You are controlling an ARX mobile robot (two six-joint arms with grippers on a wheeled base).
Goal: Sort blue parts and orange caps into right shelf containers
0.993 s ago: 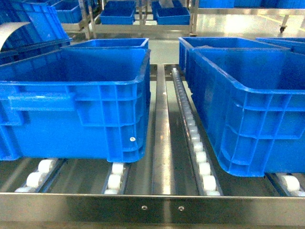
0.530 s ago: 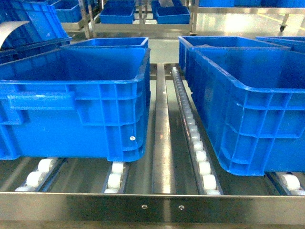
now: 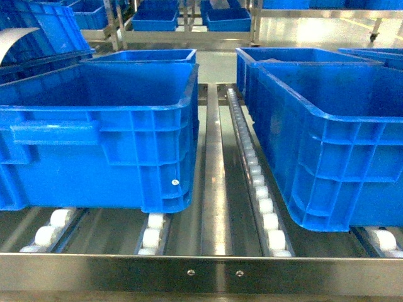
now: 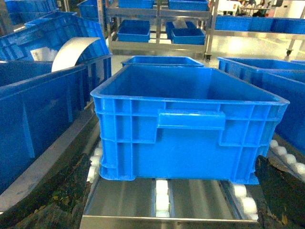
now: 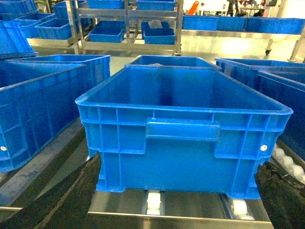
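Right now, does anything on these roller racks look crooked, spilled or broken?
Nothing looks spilled or broken. One oddity: the far-left bright blue ribbed plastic bin sits tilted, with a curved grey sheet arching out of it. The two front bins sit level on white rollers.

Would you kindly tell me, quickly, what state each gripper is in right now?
Left gripper: open, holding nothing.
Right gripper: open, holding nothing.

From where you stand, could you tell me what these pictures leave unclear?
- Floor of the left bin: head view, hidden by its own near wall.
- Floor of the right bin: head view, likewise; its right end is cut off by the frame edge.
- Both grippers: only dark finger edges at the wrist views' lower corners; the gap between the jaws is unclear.
- Blue parts and orange caps: none visible.
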